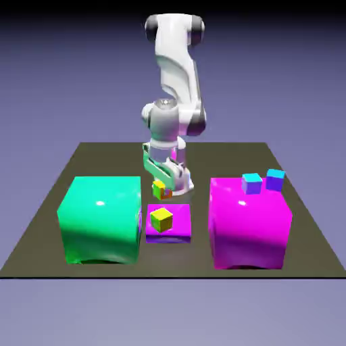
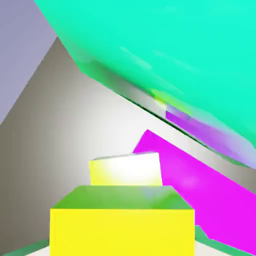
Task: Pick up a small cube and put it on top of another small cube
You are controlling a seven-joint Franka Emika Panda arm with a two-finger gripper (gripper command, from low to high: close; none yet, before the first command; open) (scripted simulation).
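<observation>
Just behind the lemon-yellow small cube, gripper grasps the tiny golden-yellow cube; centre squarely above before lowering and releasing

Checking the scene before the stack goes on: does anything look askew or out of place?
Nothing stands out. The gripper holds the golden-yellow cube above the table; the lemon-yellow cube sits squarely on a flat magenta block, between the big green and magenta cubes.
</observation>
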